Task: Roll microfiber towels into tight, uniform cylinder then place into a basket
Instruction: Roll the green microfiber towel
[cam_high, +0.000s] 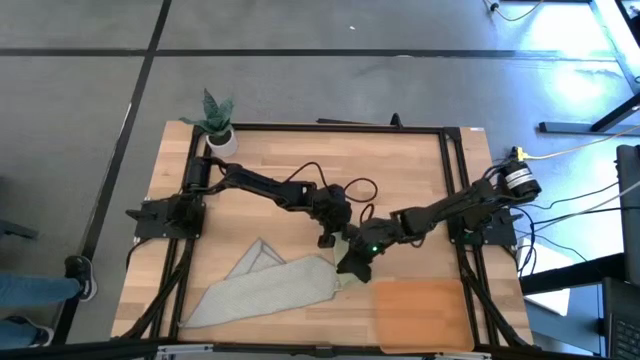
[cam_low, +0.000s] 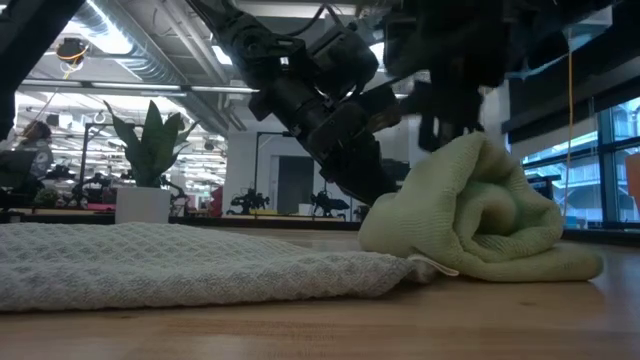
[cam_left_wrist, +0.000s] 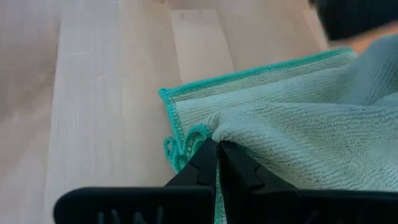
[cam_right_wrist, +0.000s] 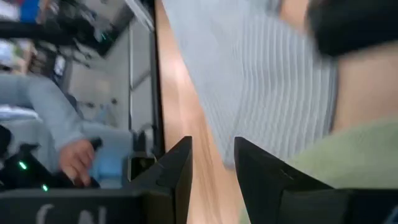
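Note:
The pale green microfiber towel (cam_low: 480, 215) lies bundled in a loose roll on the wooden table, at the right end of the flat grey towel (cam_high: 265, 285), which shows spread out in the low view (cam_low: 170, 265). My left gripper (cam_left_wrist: 217, 149) is shut on the green towel at its far side. My right gripper (cam_right_wrist: 212, 168) hovers over the roll, fingers apart with bare table between them. The orange-brown basket (cam_high: 420, 312) sits at the near right. My left gripper pinches a bunched fold of the green towel beside its teal hem (cam_left_wrist: 205, 132) between its two shut fingers. The fingers slant down from the table's far left. The towel rests on the table. My right gripper has green cloth (cam_right_wrist: 348, 155) beside one finger; whether it touches, I cannot tell.
A small potted plant (cam_high: 216, 122) stands at the table's far left corner. A person's hand (cam_right_wrist: 81, 155) and sleeve show beyond the table's edge. Bare wood lies between the towels and the far edge.

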